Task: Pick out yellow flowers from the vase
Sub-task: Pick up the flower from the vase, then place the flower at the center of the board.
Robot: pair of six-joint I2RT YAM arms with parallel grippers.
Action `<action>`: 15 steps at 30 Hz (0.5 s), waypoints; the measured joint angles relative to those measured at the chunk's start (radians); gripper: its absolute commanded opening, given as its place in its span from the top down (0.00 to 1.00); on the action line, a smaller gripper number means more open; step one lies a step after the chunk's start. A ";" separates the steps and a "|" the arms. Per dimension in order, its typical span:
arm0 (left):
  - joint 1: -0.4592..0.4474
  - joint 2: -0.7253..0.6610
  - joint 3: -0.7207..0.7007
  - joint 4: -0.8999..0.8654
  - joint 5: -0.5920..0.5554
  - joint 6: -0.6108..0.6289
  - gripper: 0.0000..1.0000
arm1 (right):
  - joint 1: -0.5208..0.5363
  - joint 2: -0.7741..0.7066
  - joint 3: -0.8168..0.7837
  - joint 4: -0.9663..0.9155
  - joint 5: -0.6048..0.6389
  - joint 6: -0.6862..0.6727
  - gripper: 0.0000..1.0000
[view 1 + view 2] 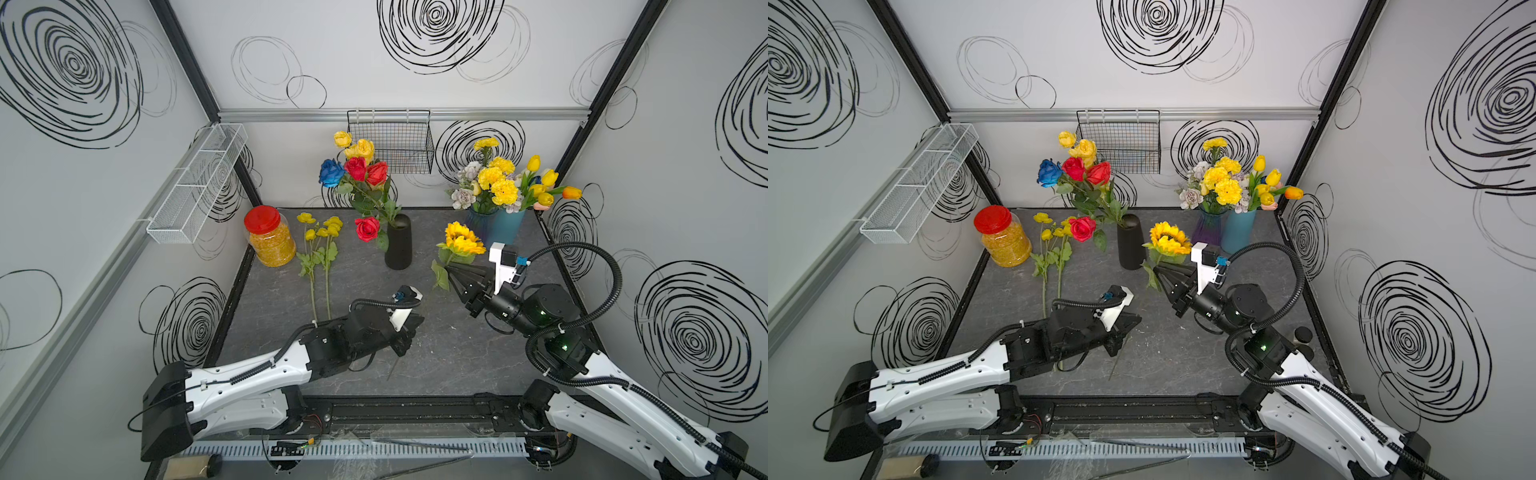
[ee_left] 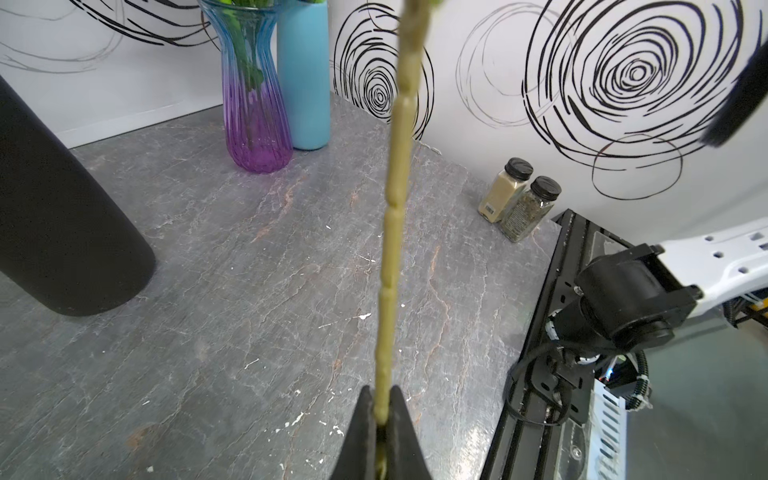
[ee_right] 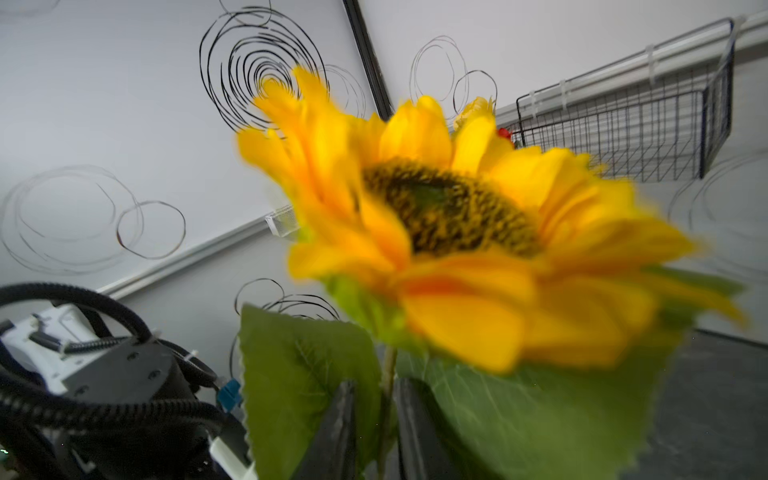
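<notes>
Here, ridged sunflower stem [image 2: 390, 249] clenched in left end effector [image 2: 381, 391], right end effector [image 3: 376, 384] parted around it

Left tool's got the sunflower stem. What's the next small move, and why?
Probably back the right tool off the sunflower: its jaws stand apart around the stem, while the left tool is shut on the lower stem.

White walls [image 1: 374, 75] w/ blk spirals, grey marbled tabletop [image 1: 457, 353], blk wire basket [image 1: 390, 145] & white mesh rack [image 1: 195, 183].
</notes>
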 measured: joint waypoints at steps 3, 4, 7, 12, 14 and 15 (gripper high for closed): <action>0.000 -0.011 0.023 -0.055 -0.040 0.003 1.00 | 0.000 -0.002 0.014 -0.053 0.017 -0.026 0.49; 0.000 -0.011 0.040 -0.082 -0.054 0.005 1.00 | 0.000 -0.003 0.020 -0.070 0.021 -0.039 0.45; -0.002 -0.021 0.102 -0.169 -0.096 0.015 1.00 | 0.000 -0.024 0.034 -0.115 0.030 -0.084 0.37; -0.004 -0.131 0.195 -0.321 -0.161 0.029 1.00 | 0.000 -0.102 0.034 -0.145 0.067 -0.152 0.29; -0.004 -0.188 0.247 -0.389 -0.201 0.031 1.00 | 0.000 -0.125 0.032 -0.144 0.097 -0.171 0.28; 0.000 -0.212 0.276 -0.420 -0.219 0.031 1.00 | 0.000 -0.135 0.030 -0.143 0.114 -0.178 0.28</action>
